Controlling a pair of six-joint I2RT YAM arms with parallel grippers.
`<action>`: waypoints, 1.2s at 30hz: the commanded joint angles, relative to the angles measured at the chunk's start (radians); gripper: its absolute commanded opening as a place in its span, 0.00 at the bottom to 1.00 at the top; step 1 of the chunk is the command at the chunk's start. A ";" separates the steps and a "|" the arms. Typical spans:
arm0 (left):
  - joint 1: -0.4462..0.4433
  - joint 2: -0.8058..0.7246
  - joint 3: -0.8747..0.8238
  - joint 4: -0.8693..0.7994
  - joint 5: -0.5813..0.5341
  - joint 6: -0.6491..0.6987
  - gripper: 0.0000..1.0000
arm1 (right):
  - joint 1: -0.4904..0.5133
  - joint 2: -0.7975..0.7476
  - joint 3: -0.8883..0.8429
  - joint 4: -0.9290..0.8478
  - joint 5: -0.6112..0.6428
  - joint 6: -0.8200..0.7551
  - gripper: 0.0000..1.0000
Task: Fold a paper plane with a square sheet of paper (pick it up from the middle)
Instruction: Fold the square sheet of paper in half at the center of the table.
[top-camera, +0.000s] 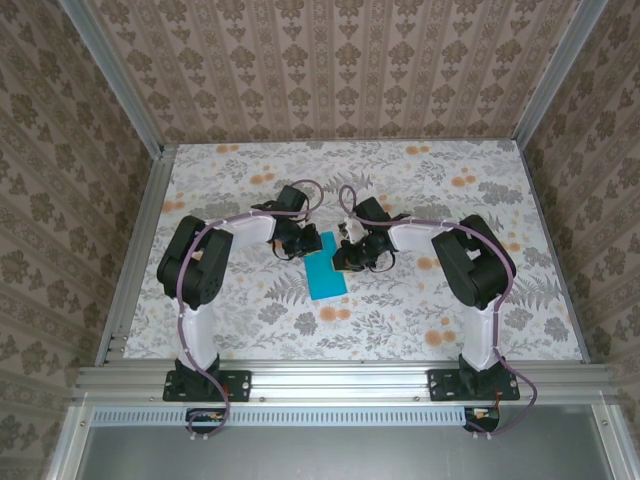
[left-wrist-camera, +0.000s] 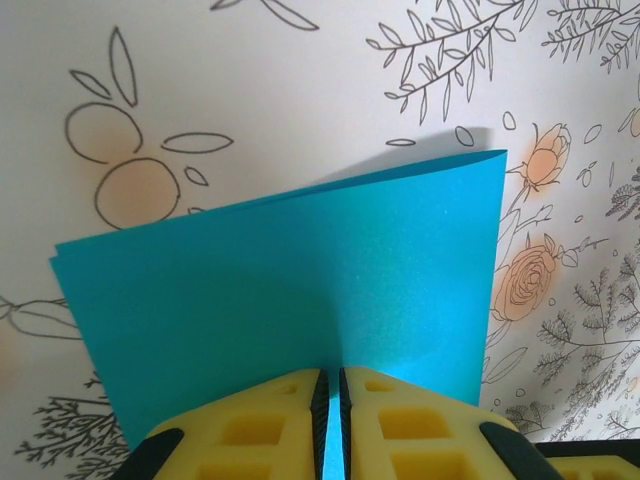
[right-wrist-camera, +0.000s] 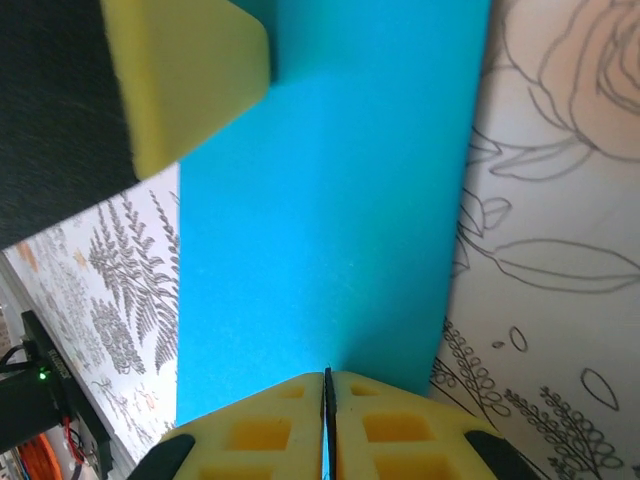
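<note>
Sheet doubled over: the square sheet of paper (top-camera: 326, 270) is at the middle of the floral table (top-camera: 240, 310), between the two wrists; we cannot tell whether it rests flat or hangs just above. The left gripper (left-wrist-camera: 331, 395) has its yellow pads nearly closed and resting on the face of the folded sheet, with the paper running out toward 12 o'clock in its own view. The right gripper (right-wrist-camera: 328, 395) is pinched flat on the right edge. From above, left sits at the sheet's 10 o'clock and right at its 3 o'clock. We judge a half-fold is in hand. At 9 o'clock in the left wrist view the two layers sit slightly offset. We would square those edges, keep the left arm still, then press the crease down with the right.
</note>
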 joint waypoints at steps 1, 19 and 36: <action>-0.008 0.043 -0.007 -0.060 -0.057 0.005 0.16 | 0.006 0.003 -0.017 -0.069 0.048 0.010 0.08; -0.012 0.066 -0.030 -0.061 -0.068 -0.013 0.15 | 0.038 -0.101 -0.140 -0.127 0.085 0.017 0.04; -0.021 0.070 -0.033 -0.052 -0.070 -0.012 0.15 | 0.075 -0.218 -0.233 -0.124 0.111 0.031 0.08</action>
